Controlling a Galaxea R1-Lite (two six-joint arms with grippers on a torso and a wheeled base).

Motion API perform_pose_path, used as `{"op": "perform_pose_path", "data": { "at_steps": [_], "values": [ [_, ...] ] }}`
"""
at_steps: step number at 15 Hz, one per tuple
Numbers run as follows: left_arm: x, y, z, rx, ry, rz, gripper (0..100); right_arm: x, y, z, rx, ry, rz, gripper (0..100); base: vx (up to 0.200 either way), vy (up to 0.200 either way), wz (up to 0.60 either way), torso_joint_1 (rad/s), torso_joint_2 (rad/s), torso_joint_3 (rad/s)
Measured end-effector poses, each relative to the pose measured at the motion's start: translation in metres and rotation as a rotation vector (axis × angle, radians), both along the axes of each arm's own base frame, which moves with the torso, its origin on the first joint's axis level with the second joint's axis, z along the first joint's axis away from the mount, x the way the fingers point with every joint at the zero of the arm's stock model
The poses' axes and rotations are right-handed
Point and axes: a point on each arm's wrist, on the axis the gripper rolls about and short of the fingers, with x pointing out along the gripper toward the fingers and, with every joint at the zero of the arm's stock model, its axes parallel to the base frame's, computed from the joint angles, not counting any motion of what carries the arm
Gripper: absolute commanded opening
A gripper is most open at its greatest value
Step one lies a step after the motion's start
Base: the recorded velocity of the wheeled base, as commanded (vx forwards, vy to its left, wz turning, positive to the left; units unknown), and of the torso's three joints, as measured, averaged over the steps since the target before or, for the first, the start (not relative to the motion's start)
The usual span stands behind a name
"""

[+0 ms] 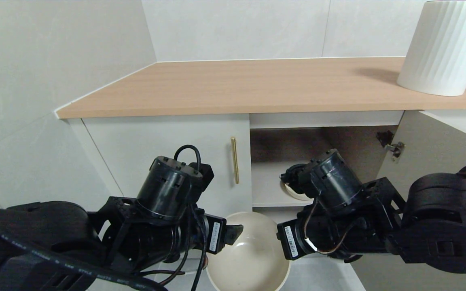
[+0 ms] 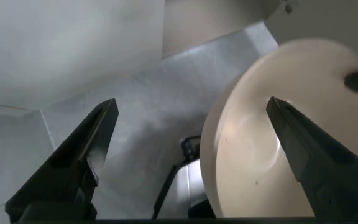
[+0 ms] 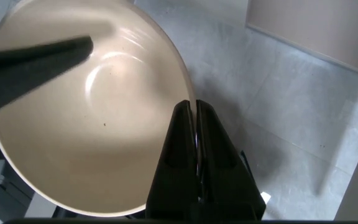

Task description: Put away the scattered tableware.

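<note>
Cream bowl at 6 o'clock before the open cupboard, mouth facing up, round, no long axis. Right end effector pinches its 3 o'clock rim. Left end effector gapes wide astride the 9 o'clock rim.

Cream bowl, round, glossy, empty, with a small dark speck on the inner wall. Held in the air, low before the open cabinet, mouth facing up. Pinched at the rim by the right pincer, fingers pressed together over the edge. One finger of the spread left pincer over the inside near the opposite rim. Second pale dish on the cabinet shelf, mostly hidden.
</note>
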Motion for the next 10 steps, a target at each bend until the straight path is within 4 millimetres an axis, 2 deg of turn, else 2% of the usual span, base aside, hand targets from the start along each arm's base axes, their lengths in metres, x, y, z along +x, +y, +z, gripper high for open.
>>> {"op": "perform_pose_path", "data": {
  "at_steps": [3,5,10],
  "values": [
    [0.002,0.0,0.003,-0.041,-0.017,0.032,100,0.009,-0.001,0.0,0.025,-0.02,-0.038,0,0.0,0.0,0.0,0.0,0.0,0.0],
    [0.003,0.0,0.006,-0.062,-0.029,0.046,100,0.03,-0.008,-0.001,0.07,-0.074,-0.121,0,0.0,0.0,0.0,0.0,0.0,0.0],
    [0.003,0.002,0.012,-0.094,-0.05,0.063,100,0.077,-0.034,-0.022,0.053,-0.13,-0.315,0,0.0,0.0,0.0,0.0,0.0,0.0]
  ]
}}
